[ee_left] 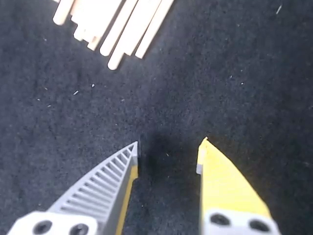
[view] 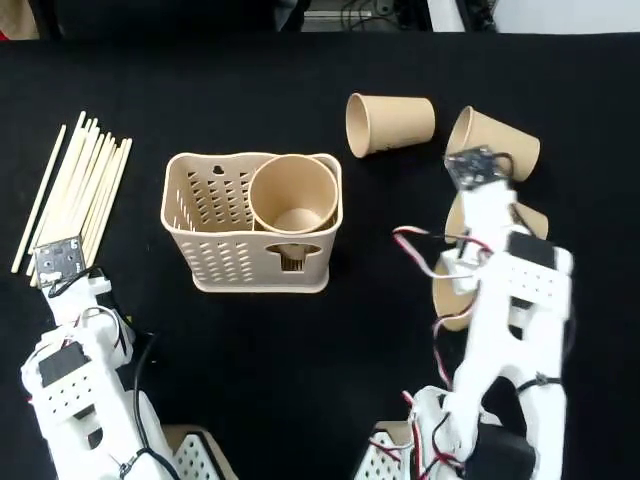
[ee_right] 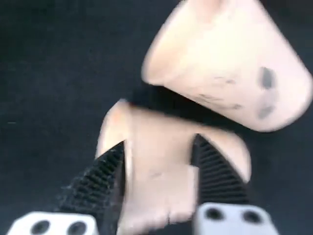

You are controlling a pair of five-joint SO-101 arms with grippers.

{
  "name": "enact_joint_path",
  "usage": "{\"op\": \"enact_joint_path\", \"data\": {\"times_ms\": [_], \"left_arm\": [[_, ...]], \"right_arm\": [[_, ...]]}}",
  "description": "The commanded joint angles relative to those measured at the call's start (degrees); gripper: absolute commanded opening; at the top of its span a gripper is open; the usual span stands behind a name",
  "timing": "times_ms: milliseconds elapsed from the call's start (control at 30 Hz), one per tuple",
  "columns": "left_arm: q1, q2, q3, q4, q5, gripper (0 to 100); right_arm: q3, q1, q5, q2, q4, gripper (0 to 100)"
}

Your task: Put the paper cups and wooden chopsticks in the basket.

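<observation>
Black from edge to edge, the surface (view: 300,350) carries two arms that rise from its near side. The left arm (view: 75,385) stretches up from the lower left corner. Its wrist ends right at the near ends of the chopsticks (view: 78,185), which lie in a loose fan left of the basket (view: 215,235). In the left wrist view the left hand (ee_left: 168,142) hangs low over the surface, its grey and yellow fingers spread wide with nothing between them. The chopstick ends lie ahead of it, apart from both fingers.

The right arm (view: 520,300) reaches up the right side, its wrist above a cluster of cups lying on their sides. The right wrist view shows the right hand (ee_right: 159,142) spread open, with a black finger on each side of the near cup (ee_right: 156,171). The far cup (ee_right: 230,63) lies just beyond it.

The high view adds what the wrist views lack. A basket cup (view: 293,195) stands upright in the basket's right end. A side cup (view: 390,123) lies to the right of the basket and apart from the arm, with its mouth turned left.
</observation>
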Motion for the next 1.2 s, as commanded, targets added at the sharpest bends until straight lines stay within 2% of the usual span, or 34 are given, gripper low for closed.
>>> {"op": "enact_joint_path", "data": {"times_ms": [0, 200, 467, 633, 767, 933, 1167], "left_arm": [[0.40, -0.70, -0.31, -0.79, -0.35, 20], [2.24, -0.70, -0.22, -0.79, -0.35, 20], [2.68, -0.70, -0.22, -0.79, -0.35, 20], [2.68, -0.70, -0.22, -0.79, -0.35, 20], [2.68, -0.70, -0.22, -0.70, -0.35, 20], [2.68, -0.70, -0.22, -0.70, -0.35, 20], [2.59, -0.70, -0.13, -0.70, -0.35, 20]], "right_arm": [[0.04, 4.84, 3.08, -1.80, -4.22, 3.7], [1.10, 7.03, 3.96, -13.93, -2.81, 1.2], [1.10, 6.42, 2.90, -35.12, 4.66, 1.2], [0.92, 4.57, -2.46, -46.73, 10.55, 1.1], [-4.26, 1.14, -14.86, -50.59, 14.42, 1.1], [-15.78, -8.62, -32.44, -46.20, 18.11, 1.1], [-35.12, -30.77, -43.60, -35.03, 20.48, 1.1]]}}
